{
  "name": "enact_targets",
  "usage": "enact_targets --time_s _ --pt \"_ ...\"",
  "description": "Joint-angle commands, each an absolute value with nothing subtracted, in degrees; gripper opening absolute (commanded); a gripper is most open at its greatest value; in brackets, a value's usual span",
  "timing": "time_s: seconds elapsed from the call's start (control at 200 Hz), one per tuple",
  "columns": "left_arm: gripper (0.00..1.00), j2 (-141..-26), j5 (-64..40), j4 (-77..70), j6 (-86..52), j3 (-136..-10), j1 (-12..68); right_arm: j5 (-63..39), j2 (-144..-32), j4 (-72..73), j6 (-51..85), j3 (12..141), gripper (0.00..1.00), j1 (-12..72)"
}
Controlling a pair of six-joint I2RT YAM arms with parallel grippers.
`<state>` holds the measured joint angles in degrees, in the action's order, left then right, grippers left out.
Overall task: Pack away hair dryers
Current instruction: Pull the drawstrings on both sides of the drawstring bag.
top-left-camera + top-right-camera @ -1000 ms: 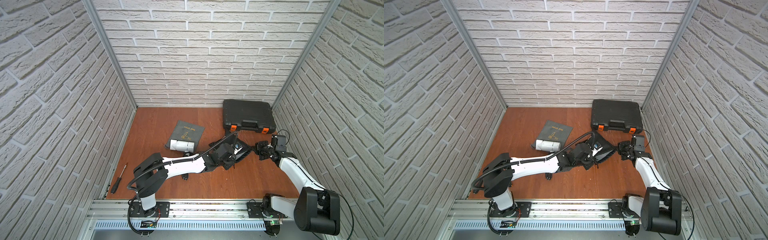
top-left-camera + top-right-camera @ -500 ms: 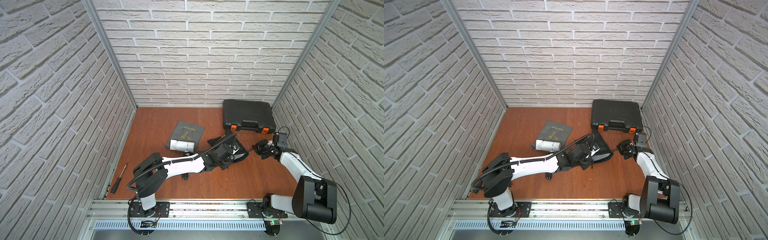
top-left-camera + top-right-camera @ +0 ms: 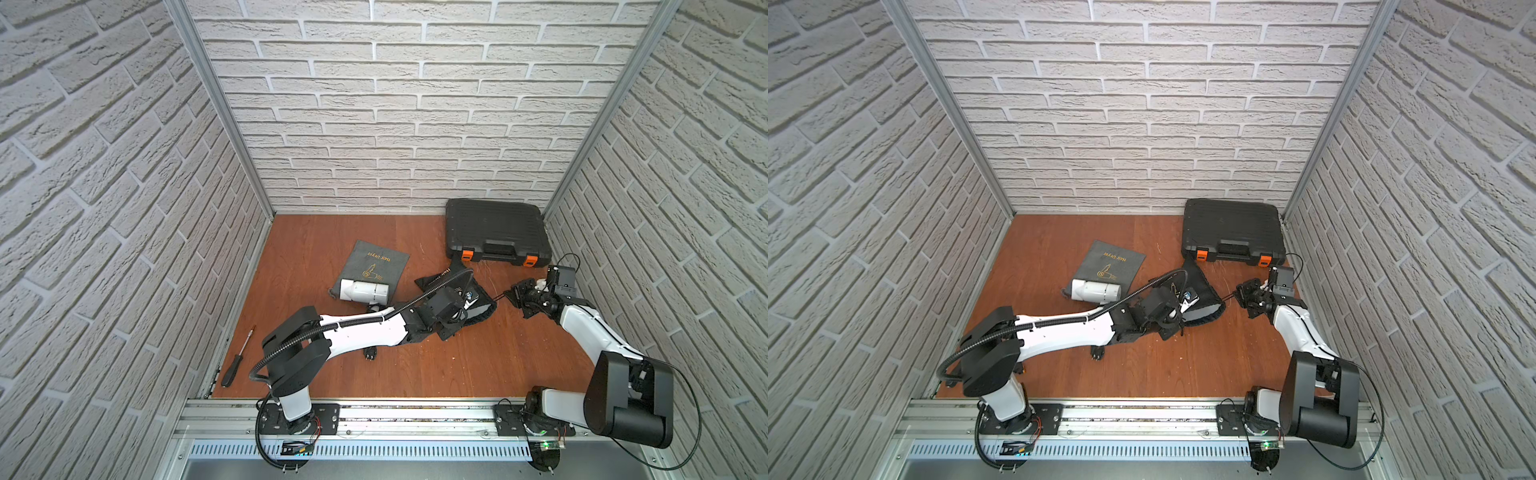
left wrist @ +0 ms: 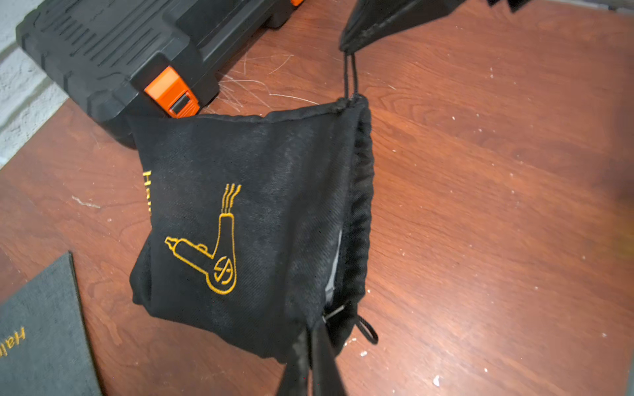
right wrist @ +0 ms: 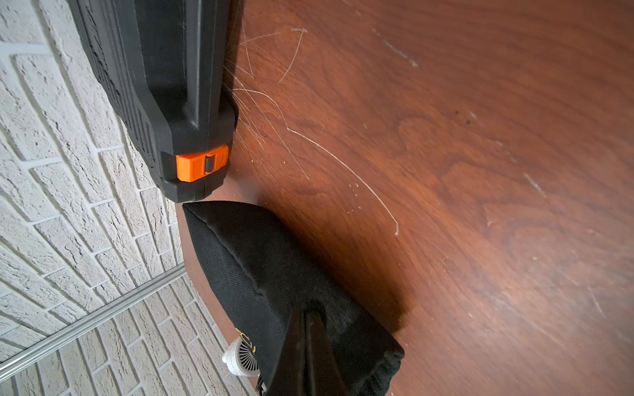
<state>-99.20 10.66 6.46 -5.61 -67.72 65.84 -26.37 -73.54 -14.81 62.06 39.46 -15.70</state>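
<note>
Dryer [image 3: 363, 291] (white) apart from left gripper [image 3: 471, 302]

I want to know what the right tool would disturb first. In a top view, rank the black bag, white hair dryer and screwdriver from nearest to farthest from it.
1. the black bag: beside the right tool, which pinches its drawstring.
2. the white hair dryer: in the middle, beyond the bag.
3. the screwdriver: far over on the robot's left side.

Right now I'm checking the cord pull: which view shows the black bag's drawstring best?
The left wrist view: the drawstring runs taut from the black bag to the shut right gripper. Both top views show only a thin line; the right wrist view does not show it.
</note>
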Motion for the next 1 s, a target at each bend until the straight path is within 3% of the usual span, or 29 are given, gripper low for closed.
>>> enact_targets --time_s 0.0,0.06,0.11,0.18,0.23,0.395,0.535,0.6,0.75,0.995 --pt "0.41 -97.62 10.26 5.56 -3.96 -66.61 67.45 -25.03 -71.81 -11.54 60.43 38.24 0.02 -16.13" --pt "0.64 -96.92 10.91 5.36 -3.91 -66.05 68.07 -24.79 -71.86 -11.07 60.19 37.59 0.02 -16.17" --pt "0.77 -95.95 12.08 5.29 -4.19 -65.46 68.53 -24.7 -71.82 -10.26 60.64 36.8 0.02 -16.13" --pt "0.88 -93.99 14.03 5.16 -4.69 -64.01 69.31 -24.66 -71.78 -8.64 61.38 35.61 0.02 -16.17" --pt "0.9 -92.52 15.03 5.16 -5.2 -62.6 69.75 -24.66 -71.91 -8.42 61.61 35.29 0.02 -16.17" --pt "0.85 -91.41 16.6 7.77 -7.87 -58.06 69.97 -24.45 -71.32 -8.18 62.04 34.8 0.02 -16.1" --pt "0.6 -95.23 14.07 8.51 -11.12 -57.23 68.4 -24.28 -70.59 -7.77 63.13 34.37 0.02 -16.17" --pt "0.54 -97.03 10.43 7.25 -11.97 -57.29 67.48 -24.69 -70.46 -7.25 64.04 34.28 0.02 -16.21" --pt "0.61 -102.01 7.65 5.92 -10.65 -60.27 67.31 -25.4 -70.45 -7.43 64.48 35.02 0.02 -16.18" --pt "0.58 -107.58 1.45 4.18 -8.06 -63.85 65.56 -25.14 -69.51 -8.33 64.7 35.48 0.02 -16.35"
